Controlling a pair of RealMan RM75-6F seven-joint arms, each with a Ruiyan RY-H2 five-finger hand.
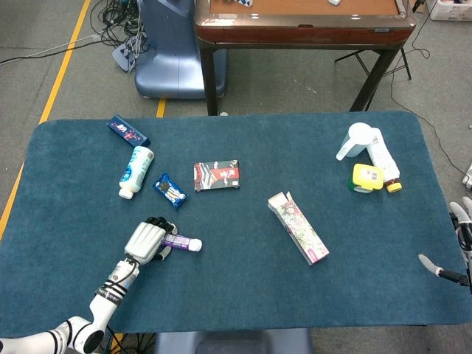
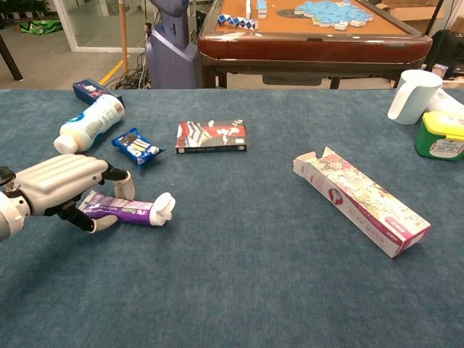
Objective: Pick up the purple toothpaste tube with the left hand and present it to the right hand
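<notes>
The left hand (image 2: 61, 187) sits low over the near-left part of the blue table (image 2: 239, 290), fingers curled down around the tail end of the purple toothpaste tube (image 2: 123, 210). In the chest view fingers show on both the near and far sides of the tube, so I'd judge it grasped, though the tube looks barely off the cloth, if at all. Its long axis runs left to right: flat end buried under the hand, white cap (image 2: 164, 208) sticking out toward the middle of the table. That matters, because the cap end already points roughly the way it has to travel.

From the tube, the snack packet (image 2: 136, 146) lies just beyond, and the white bottle (image 2: 90, 122) further back and left. The dark booklet (image 2: 211, 135) is back and to the right of the tube. The long flowered carton (image 2: 360, 199) lies well to the right, squarely between the tube and the table's right side.

The right hand (image 1: 456, 243) waits well apart, at the table's right edge, only partly in the head view, fingers spread and empty. So the left hand is the near one by a long way, and the carry looks to run across, over or in front of the carton.
</notes>
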